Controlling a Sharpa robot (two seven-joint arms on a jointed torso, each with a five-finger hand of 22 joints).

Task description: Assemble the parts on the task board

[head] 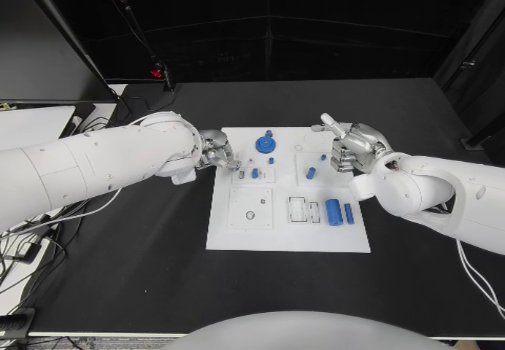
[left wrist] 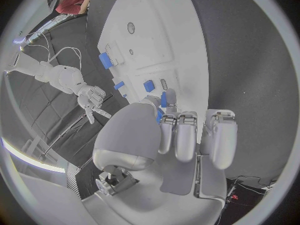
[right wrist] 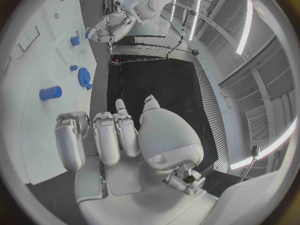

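Observation:
The white task board [head: 237, 233] lies mid-table. My left hand [head: 216, 153] hovers at its far left edge; in the left wrist view my left hand [left wrist: 181, 135] pinches a small blue peg [left wrist: 164, 100] between thumb and finger, just above the board. My right hand [head: 352, 149] hangs over the board's far right part with fingers apart and nothing in it. A blue gear-shaped part [head: 264, 144] stands at the far middle. A large blue cylinder [head: 333, 211] and a thin blue pin [head: 348, 213] lie near the right edge. Small blue parts [head: 311, 173] stand between.
The black table [head: 126, 277] spreads wide around the board. Cables [head: 26, 240] trail off its left edge, and a pale box [head: 31, 120] sits at the far left. The board's near half carries a ring slot [head: 249, 215] and rectangular slots [head: 298, 209].

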